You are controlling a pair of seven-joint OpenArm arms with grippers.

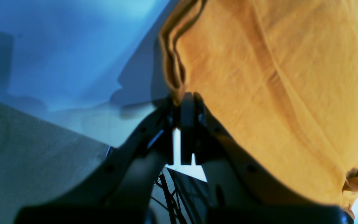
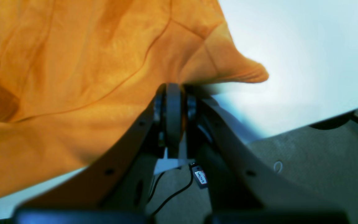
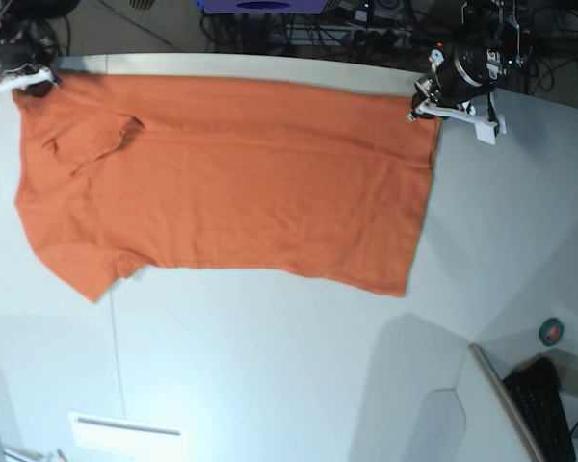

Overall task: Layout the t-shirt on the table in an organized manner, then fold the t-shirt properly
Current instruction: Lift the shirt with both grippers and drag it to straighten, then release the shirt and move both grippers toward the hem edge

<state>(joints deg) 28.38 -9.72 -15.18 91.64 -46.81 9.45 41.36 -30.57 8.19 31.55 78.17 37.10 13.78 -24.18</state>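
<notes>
Here is the t-shirt (image 3: 222, 183), bright orange, stretched wide across the upper half of the base view, pulled taut along its top edge between the two arms. It lies over the table (image 3: 270, 366), a big smooth white top that fills most of the frame, with a thin dark seam line (image 3: 113, 327) running down the lower left. The shirt's lower edge hangs loose and slightly wavy, a sleeve pointing toward the lower left, another sleeve folded over on the cloth near the upper left.

At the upper right of the base view, the left gripper (image 3: 432, 104) is clamped tight on the shirt's corner; the left wrist view shows its black jaws pinched together on a bunched hem, the orange cloth (image 1: 275, 93) filling the right side of that frame and the tabletop (image 1: 73, 56) blue-tinted on the left. At the upper left, the right gripper (image 3: 21, 79) is likewise clenched on the shirt; its wrist view shows the jaws closed under a fold, the cloth (image 2: 57, 93) draped across the left, a sleeve tip poking right over the white table (image 2: 306, 62).

Around the room: cables and dark gear crowd the top edge of the base view, a keyboard (image 3: 544, 414) sits at the lower right, a small green roll of tape (image 3: 552, 331) above it, grey carpet below the table edge in both wrist views
</notes>
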